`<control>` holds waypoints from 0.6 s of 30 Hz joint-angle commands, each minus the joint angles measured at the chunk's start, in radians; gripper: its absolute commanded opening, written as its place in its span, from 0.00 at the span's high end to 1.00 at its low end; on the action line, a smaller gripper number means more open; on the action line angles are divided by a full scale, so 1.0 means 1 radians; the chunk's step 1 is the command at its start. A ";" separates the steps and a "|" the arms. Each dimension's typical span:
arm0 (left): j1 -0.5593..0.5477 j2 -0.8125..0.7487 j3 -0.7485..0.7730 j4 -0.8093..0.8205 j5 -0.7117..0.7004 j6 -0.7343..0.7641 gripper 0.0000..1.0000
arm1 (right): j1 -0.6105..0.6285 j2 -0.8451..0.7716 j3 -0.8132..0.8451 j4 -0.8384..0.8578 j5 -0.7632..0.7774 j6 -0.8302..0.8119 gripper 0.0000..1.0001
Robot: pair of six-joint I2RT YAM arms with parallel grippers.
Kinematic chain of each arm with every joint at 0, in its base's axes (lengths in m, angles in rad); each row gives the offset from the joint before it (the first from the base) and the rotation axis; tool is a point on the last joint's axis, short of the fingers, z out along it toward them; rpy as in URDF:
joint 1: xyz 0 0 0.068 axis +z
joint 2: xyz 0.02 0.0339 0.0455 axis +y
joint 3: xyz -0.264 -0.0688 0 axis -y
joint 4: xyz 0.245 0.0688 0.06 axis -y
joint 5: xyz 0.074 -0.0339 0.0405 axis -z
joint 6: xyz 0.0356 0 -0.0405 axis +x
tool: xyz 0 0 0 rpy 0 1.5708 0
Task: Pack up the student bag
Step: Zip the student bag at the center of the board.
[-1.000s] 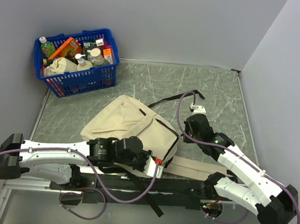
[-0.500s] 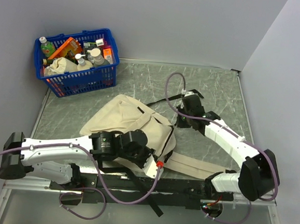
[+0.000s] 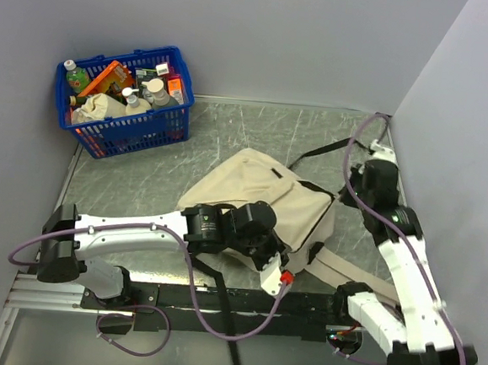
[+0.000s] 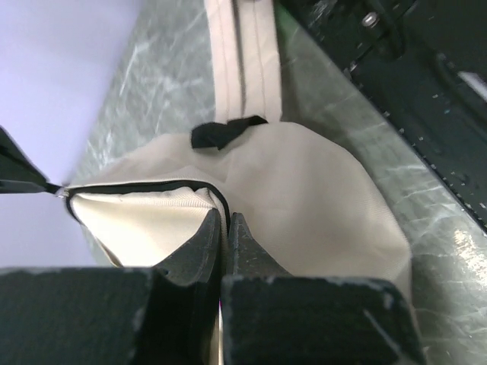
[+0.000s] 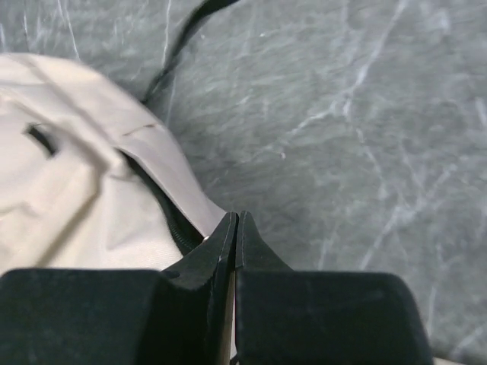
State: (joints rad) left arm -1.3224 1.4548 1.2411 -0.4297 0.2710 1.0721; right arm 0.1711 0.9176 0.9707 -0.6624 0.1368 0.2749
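Bag seam is pinched in my left gripper, jaws fully closed on the black piping. My right gripper is closed too, tips at the zipper edge; I cannot tell whether it holds fabric. Bag lies flat mid-table, well apart from the basket.

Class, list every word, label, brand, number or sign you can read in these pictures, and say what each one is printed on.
No text can be read in any view.
The blue basket: the orange packet and the bottles inside carry printed labels, all too small and blurred to read.
The bag: plain cream fabric, no writing or logo showing.
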 commanded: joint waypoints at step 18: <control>0.088 -0.626 -0.586 -0.354 0.018 -0.227 0.40 | 0.365 -0.082 -0.196 0.136 -0.413 -0.006 1.00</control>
State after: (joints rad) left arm -1.2362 0.8440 0.6941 -0.6514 0.2966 0.9985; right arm 0.4904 0.8207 0.8192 -0.7033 -0.2501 0.2855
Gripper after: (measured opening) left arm 0.224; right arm 0.008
